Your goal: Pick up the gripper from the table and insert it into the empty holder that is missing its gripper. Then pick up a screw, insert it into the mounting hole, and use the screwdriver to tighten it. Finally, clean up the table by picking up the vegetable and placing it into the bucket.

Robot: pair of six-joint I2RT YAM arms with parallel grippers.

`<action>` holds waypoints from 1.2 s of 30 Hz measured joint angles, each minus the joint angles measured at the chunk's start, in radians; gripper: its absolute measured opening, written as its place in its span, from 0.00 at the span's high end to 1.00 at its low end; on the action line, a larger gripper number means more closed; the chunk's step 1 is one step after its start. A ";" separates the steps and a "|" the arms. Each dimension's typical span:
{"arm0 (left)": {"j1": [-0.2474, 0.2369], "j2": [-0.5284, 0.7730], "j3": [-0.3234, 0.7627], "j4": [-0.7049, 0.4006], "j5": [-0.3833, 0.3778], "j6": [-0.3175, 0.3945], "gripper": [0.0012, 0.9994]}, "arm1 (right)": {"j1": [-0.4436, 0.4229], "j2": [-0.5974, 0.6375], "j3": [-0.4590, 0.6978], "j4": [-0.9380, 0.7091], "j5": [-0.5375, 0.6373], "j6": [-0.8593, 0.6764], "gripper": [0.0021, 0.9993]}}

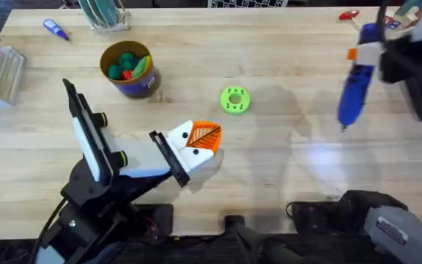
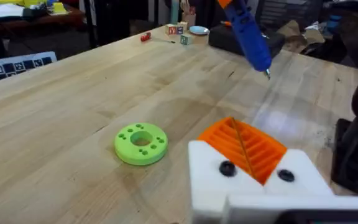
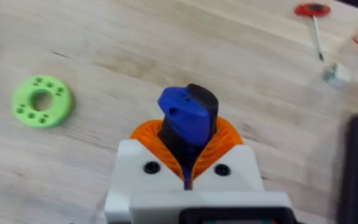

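My right gripper (image 1: 362, 54) hangs over the table's far right, shut on the blue screwdriver (image 1: 354, 94), whose bit points down above the wood. In the right wrist view the orange pads (image 3: 225, 134) clamp the screwdriver's (image 3: 184, 113) body. My left gripper (image 1: 202, 139) lies low near the table's middle, shut with its orange pads (image 2: 244, 148) pressed together and nothing between them. The yellow-orange bucket (image 1: 146, 82) stands at the back left with green and red vegetable pieces (image 1: 126, 64) inside. The loose gripper, the holder and a screw are out of view.
A green disc (image 1: 234, 100) with holes lies just beyond my left gripper, also visible as the green disc (image 2: 141, 143) and the green disc (image 3: 42, 101). A red-handled tool (image 1: 349, 15) and a small blue pen (image 1: 56, 29) lie at the back. A clear box (image 1: 2, 73) sits far left.
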 joint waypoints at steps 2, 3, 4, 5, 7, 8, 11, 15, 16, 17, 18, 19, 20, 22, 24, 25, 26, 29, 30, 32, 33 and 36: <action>0.000 0.000 0.000 0.000 0.000 0.000 0.99 | 0.061 -0.050 -0.064 0.066 -0.009 0.036 0.98; 0.000 0.000 0.000 0.000 0.000 0.000 0.99 | 0.088 -0.070 -0.093 0.103 -0.018 0.053 0.98; 0.000 0.000 0.000 0.000 0.000 0.000 0.99 | 0.120 -0.091 -0.123 0.144 -0.029 0.071 0.98; 0.000 0.000 0.000 0.000 0.000 0.000 0.99 | 0.149 -0.108 -0.150 0.182 -0.041 0.090 0.98; 0.000 0.000 0.000 0.000 0.000 0.000 0.99 | 0.209 -0.135 -0.197 0.267 -0.065 0.132 0.98; 0.000 0.000 0.000 0.000 0.000 0.000 0.99 | 0.236 -0.144 -0.213 0.301 -0.072 0.150 0.98; 0.000 0.000 0.000 0.000 0.000 0.000 0.99 | 0.323 -0.163 -0.247 0.399 -0.093 0.198 0.98; 0.000 0.000 0.000 0.000 0.000 0.000 0.99 | 0.432 -0.165 -0.255 0.526 -0.108 0.242 0.98; 0.000 0.000 0.000 0.000 0.000 0.000 0.99 | 0.452 -0.165 -0.256 0.560 -0.109 0.254 0.98; 0.000 0.000 0.000 0.000 0.000 0.000 0.99 | 0.471 -0.165 -0.256 0.597 -0.113 0.267 0.98; 0.000 0.000 0.000 0.000 0.000 0.000 0.99 | 0.486 -0.165 -0.256 0.625 -0.116 0.279 0.98; 0.000 0.000 0.000 0.000 0.000 0.000 0.99 | 0.504 -0.165 -0.256 0.658 -0.116 0.293 0.98; 0.000 0.000 0.000 0.000 0.000 0.000 0.99 | 0.516 -0.165 -0.256 0.680 -0.117 0.303 0.98; 0.000 0.000 0.000 0.000 0.000 0.000 0.99 | 0.540 -0.165 -0.256 0.718 -0.120 0.318 0.98; 0.000 0.000 0.000 0.000 0.000 0.000 0.99 | 0.562 -0.165 -0.256 0.751 -0.128 0.330 0.98; 0.000 0.000 0.000 0.000 0.000 0.000 0.99 | 0.571 -0.165 -0.256 0.768 -0.136 0.335 0.98; 0.000 0.000 0.000 0.000 0.000 0.000 0.99 | 0.580 -0.165 -0.256 0.790 -0.146 0.340 0.98; 0.000 0.000 0.000 0.000 0.000 0.000 0.99 | 0.608 -0.165 -0.256 0.867 -0.186 0.364 0.98; 0.000 0.000 0.000 0.000 0.000 0.000 0.99 | 0.618 -0.165 -0.256 0.900 -0.207 0.372 0.98; 0.000 0.000 0.000 0.000 0.000 0.000 0.99 | 0.639 -0.165 -0.256 0.954 -0.245 0.389 0.98; 0.000 0.000 0.000 0.000 0.000 0.000 0.99 | 0.652 -0.165 -0.256 0.981 -0.265 0.395 0.98; 0.000 0.000 0.000 0.000 0.000 0.000 0.99 | 0.690 -0.165 -0.256 1.033 -0.306 0.411 0.98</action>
